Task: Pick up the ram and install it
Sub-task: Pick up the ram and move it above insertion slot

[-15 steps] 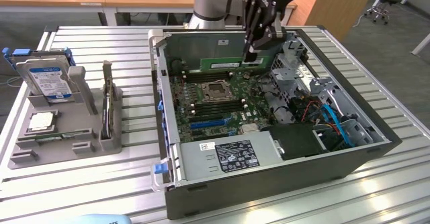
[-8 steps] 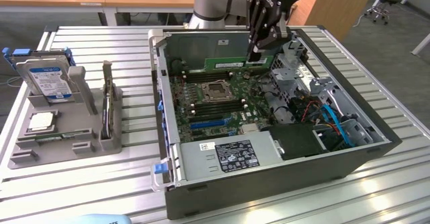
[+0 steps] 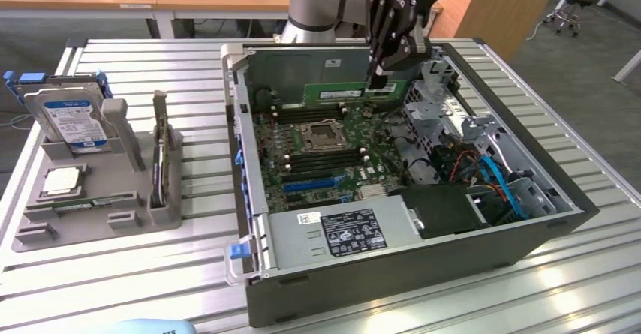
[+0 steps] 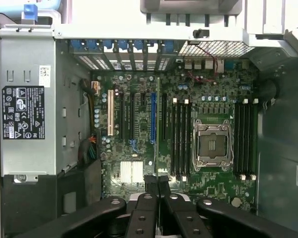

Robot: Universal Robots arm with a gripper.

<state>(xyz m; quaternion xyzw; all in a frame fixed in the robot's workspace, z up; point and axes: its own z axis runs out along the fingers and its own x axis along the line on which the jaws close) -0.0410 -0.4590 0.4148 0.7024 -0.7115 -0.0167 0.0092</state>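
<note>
Nearest on the counter [image 3: 120, 274], noted the open computer case [image 3: 401, 274] with its grey power supply [image 3: 341, 233] in front. Further in, found the motherboard [image 3: 293, 161] with its processor socket [image 3: 323, 135] and long memory slots [image 3: 303, 112], seemingly unfilled. Farther back, saw the ram [image 3: 338, 91] hanging above the board, seated in no slot, gripped between its middle and one end in the pincer [image 3: 380, 79], fingers [image 4: 149, 186] shut tight on its thin edge. Judged a skewed descent the chief danger: held so far off centre, could pivot, miss the slot, and jam or scrape neighbouring parts.
</note>
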